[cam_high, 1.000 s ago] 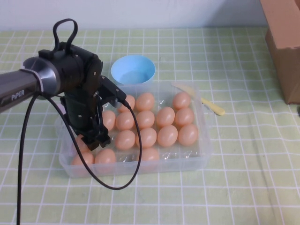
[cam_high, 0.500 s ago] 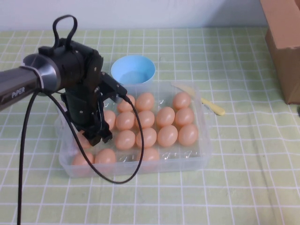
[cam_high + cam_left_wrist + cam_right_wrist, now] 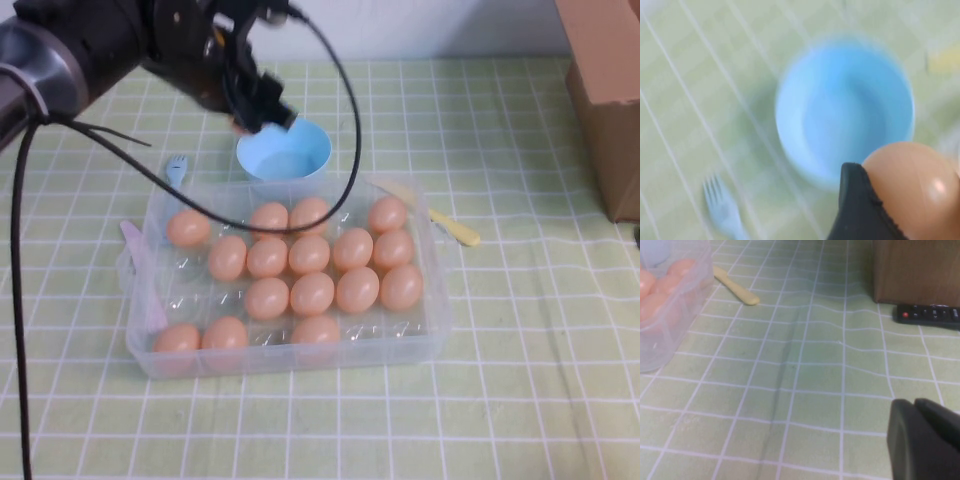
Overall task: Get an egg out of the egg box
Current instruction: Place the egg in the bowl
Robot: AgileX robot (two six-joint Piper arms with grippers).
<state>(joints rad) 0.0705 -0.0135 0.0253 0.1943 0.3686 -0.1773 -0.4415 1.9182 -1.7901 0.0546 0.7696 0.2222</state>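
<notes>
Egg (image 3: 912,187) sits clamped between the fingers of the left gripper (image 3: 255,118), which hangs above the far left rim of the light-blue bowl (image 3: 284,150), clear of the egg box (image 3: 420,335). In the left wrist view one black fingertip (image 3: 860,210) presses against the egg's side, with the bowl directly below and a pale blue fork (image 3: 722,212) on the checked cloth off to the bowl's side. Nearer the robot than the gripper, the clear box holds the remaining eggs (image 3: 312,293) in their cups. The right gripper (image 3: 925,437) rests low over the cloth, its fingers closed together, well to the right of the box, near a black remote (image 3: 927,315) and the brown cardboard box (image 3: 605,90).
</notes>
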